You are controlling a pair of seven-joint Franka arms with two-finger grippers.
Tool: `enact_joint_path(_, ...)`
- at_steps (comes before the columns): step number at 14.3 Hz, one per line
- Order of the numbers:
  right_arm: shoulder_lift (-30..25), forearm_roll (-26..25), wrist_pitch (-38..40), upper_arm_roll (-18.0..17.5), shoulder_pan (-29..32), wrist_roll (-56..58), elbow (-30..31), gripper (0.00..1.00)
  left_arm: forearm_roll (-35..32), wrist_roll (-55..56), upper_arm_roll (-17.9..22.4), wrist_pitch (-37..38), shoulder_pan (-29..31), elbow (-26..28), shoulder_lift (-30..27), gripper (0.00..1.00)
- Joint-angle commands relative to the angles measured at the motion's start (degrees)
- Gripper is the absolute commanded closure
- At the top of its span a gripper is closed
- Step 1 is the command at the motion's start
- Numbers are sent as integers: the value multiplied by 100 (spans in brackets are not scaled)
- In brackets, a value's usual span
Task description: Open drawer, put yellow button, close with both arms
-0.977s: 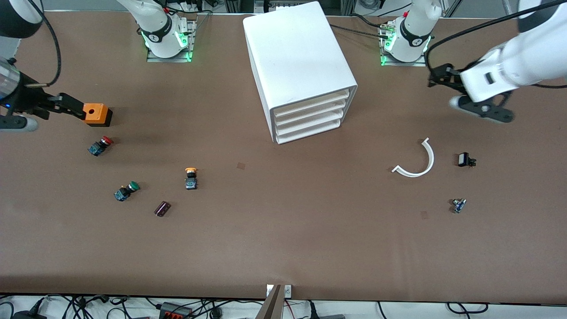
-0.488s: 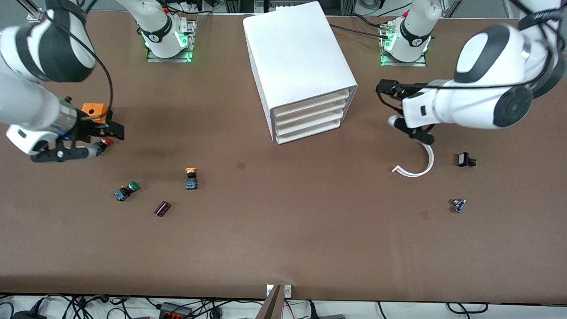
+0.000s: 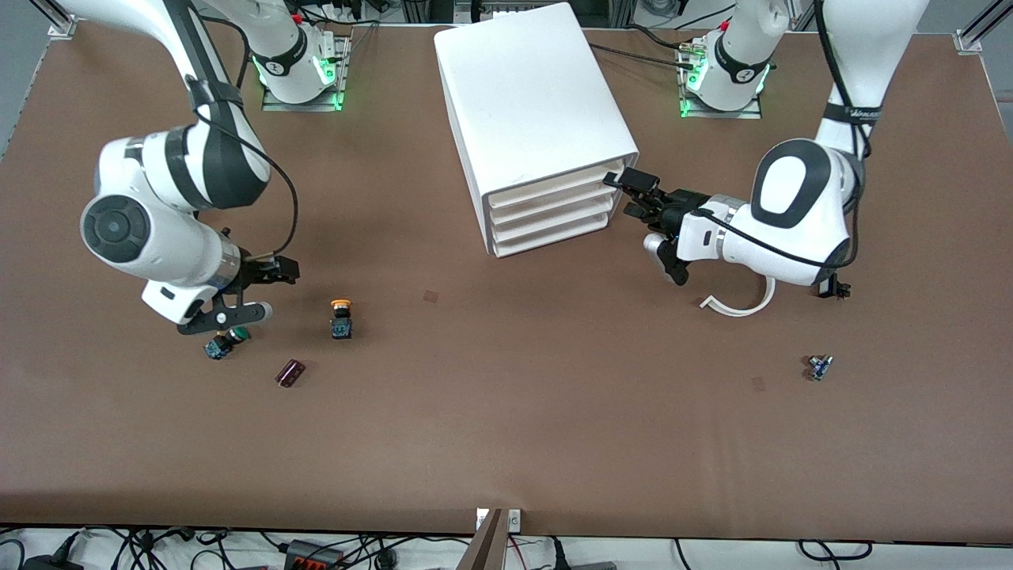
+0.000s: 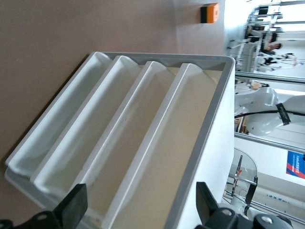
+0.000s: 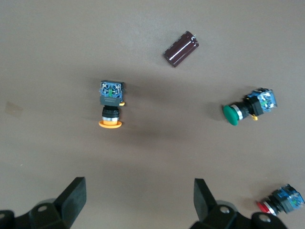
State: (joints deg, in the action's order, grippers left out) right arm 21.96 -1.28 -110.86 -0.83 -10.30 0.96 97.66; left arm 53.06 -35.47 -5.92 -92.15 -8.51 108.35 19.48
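While all four shallow white plastic drawers are shut, bring the left gripper squarely onto the uppermost drawer of the white box-shaped cabinet. Its fingers are spread wide and hold nothing, poised at 3 o'clock of that drawer's front in the front view. Hook only the top lip, then pull straight out without tilting. The right gripper, also spread wide and empty, hovers over the table at 9 o'clock of the yellow-capped push-button, which lies on the brown table at 7 o'clock from the cabinet. Count three buttons: yellow, green-capped and red-capped. Count also one dark cylinder, one orange box and one white curved strip.
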Motion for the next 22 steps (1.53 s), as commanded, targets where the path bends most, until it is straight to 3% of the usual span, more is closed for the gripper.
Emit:
enact_joint_path(1,562,57,-85,12,-33,9,-369,0,493,-1239,12,-155,34,458,81,8)
enact_joint_path(4,1054,66,-216,12,-173,0,-616,0,1327,-1970,12,-163,-10,1082,91,26)
enact_joint_path(10,1600,57,-980,12,-446,-649,-678,0,1471,-2095,-14,-277,-203,1215,196,45)
enact_joint_path(14,1741,66,-1114,12,-455,-1080,-652,0,1462,-2130,-23,-304,-265,1206,275,82)
enact_joint_path(16,1811,66,-1070,12,-508,-1300,-625,0,1462,-2122,-14,-313,-265,1128,302,94)
enact_joint_path(22,1952,66,-1114,12,-534,-1327,-616,0,1339,-2025,65,-304,-186,110,968,97)
